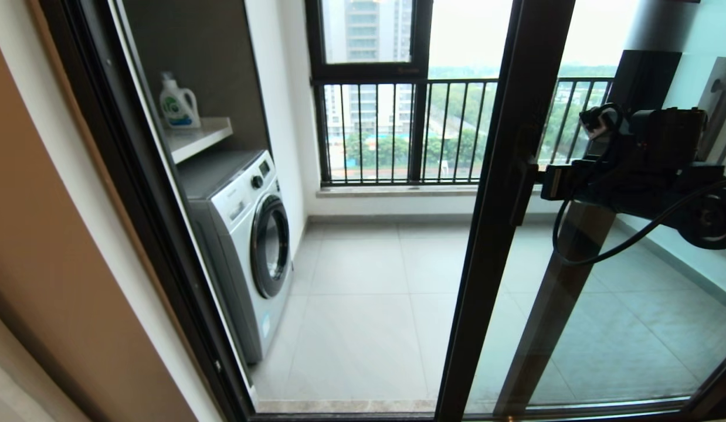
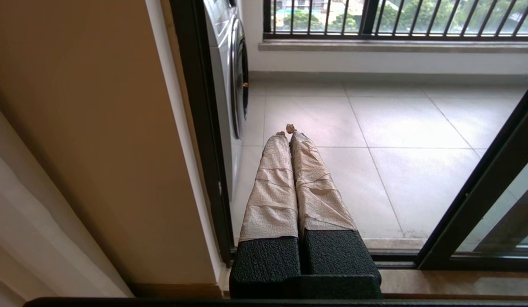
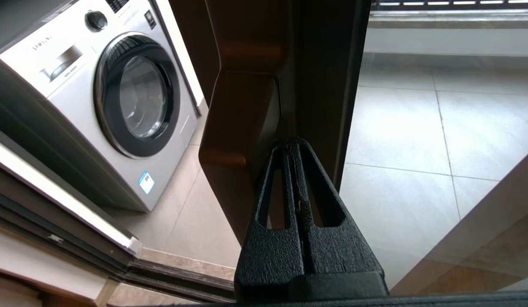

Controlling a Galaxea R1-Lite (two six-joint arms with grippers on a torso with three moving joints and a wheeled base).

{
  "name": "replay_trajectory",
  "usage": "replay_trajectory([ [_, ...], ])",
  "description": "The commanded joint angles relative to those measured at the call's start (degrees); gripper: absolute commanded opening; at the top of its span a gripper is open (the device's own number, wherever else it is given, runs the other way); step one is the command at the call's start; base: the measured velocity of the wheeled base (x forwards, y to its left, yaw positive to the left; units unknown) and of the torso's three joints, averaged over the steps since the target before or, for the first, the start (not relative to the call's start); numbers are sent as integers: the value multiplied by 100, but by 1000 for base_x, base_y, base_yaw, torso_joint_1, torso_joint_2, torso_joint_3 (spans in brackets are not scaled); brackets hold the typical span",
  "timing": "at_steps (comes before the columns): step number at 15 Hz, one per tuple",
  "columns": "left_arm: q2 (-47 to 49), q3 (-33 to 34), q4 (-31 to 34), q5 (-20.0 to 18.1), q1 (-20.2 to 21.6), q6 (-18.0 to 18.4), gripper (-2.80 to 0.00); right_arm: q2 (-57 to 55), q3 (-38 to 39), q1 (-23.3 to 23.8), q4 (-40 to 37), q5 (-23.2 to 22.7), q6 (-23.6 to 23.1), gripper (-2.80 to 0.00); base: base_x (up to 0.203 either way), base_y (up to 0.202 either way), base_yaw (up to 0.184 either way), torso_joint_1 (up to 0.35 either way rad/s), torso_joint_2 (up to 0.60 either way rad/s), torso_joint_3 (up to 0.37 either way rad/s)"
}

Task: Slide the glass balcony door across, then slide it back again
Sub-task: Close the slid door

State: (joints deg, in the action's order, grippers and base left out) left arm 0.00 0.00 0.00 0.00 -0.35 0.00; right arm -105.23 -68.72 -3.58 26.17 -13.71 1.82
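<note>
**Pressing my right tool against the door handle**

Standing partly slid across the opening, the glass balcony door (image 1: 504,193) has its dark upright frame running from top to bottom through the middle of my head view, with open doorway to its left and its glass to the right. Through the gap I see the tiled balcony floor (image 1: 363,305), the black barred railing (image 1: 398,132) at the far side, and a washing machine (image 1: 251,234) against the left wall under a shelf (image 1: 202,138) carrying a detergent bottle (image 1: 178,105).

My right arm reaches in from the right at handle height. My right tool (image 3: 294,147) has its two black fingers pressed together with nothing between them, and the tips touch the door frame just beside the short bar handle (image 3: 240,140).

My left tool (image 2: 288,132) hangs low near the left doorpost (image 2: 200,128), its tape-wrapped fingers (image 2: 272,187) closed against each other, empty, pointing out over the floor tiles.
</note>
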Motion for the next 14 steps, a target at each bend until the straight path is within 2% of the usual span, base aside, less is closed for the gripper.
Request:
replay_trajectory([
  [1, 9, 0, 0, 0, 0, 0, -280, -16, -1, -88, 11, 27, 3, -280, 0, 0, 0, 0, 0, 0],
  [9, 9, 0, 0, 8, 0, 0, -280, -24, 104, -504, 11, 219, 64, -280, 0, 0, 0, 0, 0, 0],
  [14, 9, 0, 0, 0, 0, 0, -280, -88, 87, -547, 37, 264, 70, -280, 0, 0, 0, 0, 0, 0],
])
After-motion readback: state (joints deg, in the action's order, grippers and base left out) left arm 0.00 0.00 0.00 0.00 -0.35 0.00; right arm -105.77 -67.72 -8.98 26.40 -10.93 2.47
